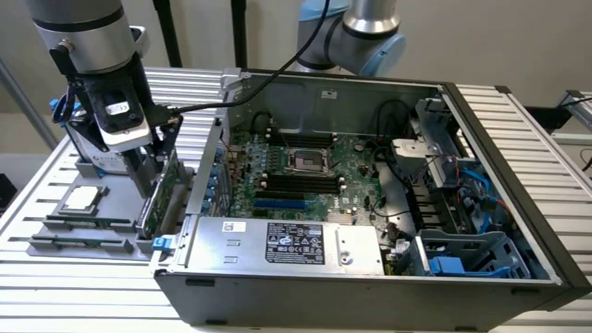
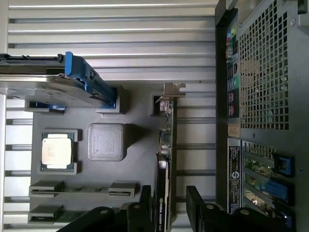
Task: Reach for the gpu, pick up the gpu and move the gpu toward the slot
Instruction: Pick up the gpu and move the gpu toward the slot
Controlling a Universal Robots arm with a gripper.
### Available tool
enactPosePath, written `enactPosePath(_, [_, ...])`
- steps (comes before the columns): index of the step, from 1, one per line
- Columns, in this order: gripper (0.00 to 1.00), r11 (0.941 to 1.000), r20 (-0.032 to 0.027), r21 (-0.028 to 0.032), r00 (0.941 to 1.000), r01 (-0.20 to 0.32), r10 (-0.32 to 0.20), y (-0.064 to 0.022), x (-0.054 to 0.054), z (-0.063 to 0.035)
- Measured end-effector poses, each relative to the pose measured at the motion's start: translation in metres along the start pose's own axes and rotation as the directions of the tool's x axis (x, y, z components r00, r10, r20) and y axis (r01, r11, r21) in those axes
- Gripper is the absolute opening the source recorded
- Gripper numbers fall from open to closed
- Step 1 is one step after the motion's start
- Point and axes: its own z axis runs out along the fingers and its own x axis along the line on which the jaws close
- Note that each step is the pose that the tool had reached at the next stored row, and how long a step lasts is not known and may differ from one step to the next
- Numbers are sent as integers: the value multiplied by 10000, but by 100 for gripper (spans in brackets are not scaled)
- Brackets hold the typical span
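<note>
Jaws first: the gripper (image 2: 169, 193) is spread, one black finger (image 2: 145, 205) on each side of the gpu (image 2: 166, 145). There's daylight between the card and the finger on the case side, so released, nothing clamped. The other finger sits just beside the card's face; whether it touches, I can't call.

Now the lettering. Right between the fingers, white print along the card's black cooler reads NVIDIA, then what looks like QUADRO; the rest is too small to read.

The gpu is a thin green board, edge-on in the wrist view, standing upright on its long edge in the grey tray (image 2: 140, 159). Its silver bracket (image 2: 171, 90) is at the end away from the fingers. In the exterior view the gripper (image 1: 152, 182) is down over the gpu (image 1: 169, 191), which stands at the tray's side nearest the computer case (image 1: 518, 208), just outside its wall.

Widening out, the tray also holds a processor chip (image 2: 57, 151), a square textured pad (image 2: 107, 141), memory sticks (image 2: 79, 189) and a hard drive (image 2: 58, 82) with blue clips. Inside the open case sit the motherboard (image 1: 306, 177) and the power supply (image 1: 287, 243), whose label is too fine to read. Everything rests on a slatted metal table (image 1: 83, 305).
</note>
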Motion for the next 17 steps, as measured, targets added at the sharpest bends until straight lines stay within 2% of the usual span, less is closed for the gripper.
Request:
enactPosePath(11, [42, 9988, 17, -1, 9988, -480, 480, -7, 19, 199])
enactPosePath(17, [42, 9984, 13, -3, 9984, -565, 565, -10, 20, 293])
